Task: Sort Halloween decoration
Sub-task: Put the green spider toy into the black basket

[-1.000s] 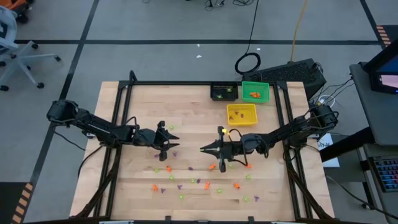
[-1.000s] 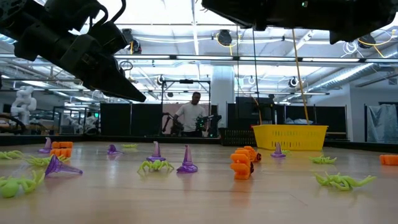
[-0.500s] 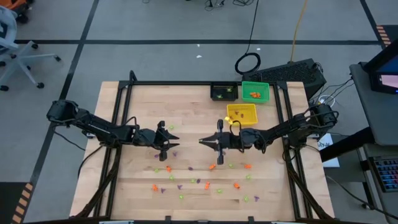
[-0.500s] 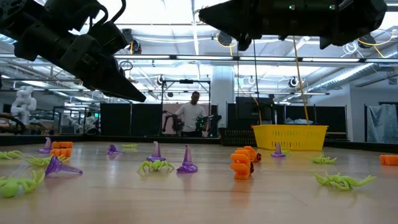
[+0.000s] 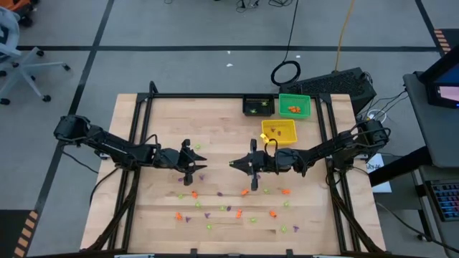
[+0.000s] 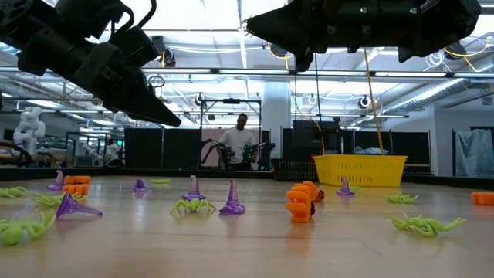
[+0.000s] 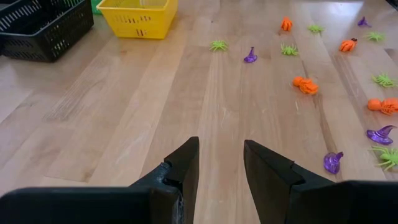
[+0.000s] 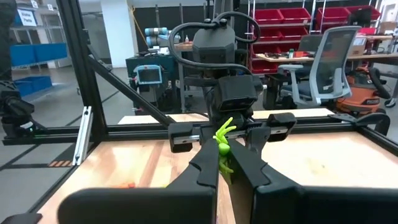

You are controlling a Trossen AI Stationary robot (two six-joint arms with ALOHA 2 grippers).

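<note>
Pinching a light-green spider trinket (image 8: 222, 138) at its fingertips, the right gripper (image 8: 225, 163) is closed on it

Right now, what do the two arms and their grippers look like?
Both arms are dark, slim and jointed, with black cables along them. The left gripper and right gripper each have two black, wedge-shaped fingers tapering to blunt tips. A yellow tag shows on the right arm, near its gripper.

You had three bins (image 5: 278, 106) at the worktop's (image 5: 165, 115) far right, trinkets (image 5: 237, 213) scattered along its near half, both arms above mid-worktop, facing each other.
</note>
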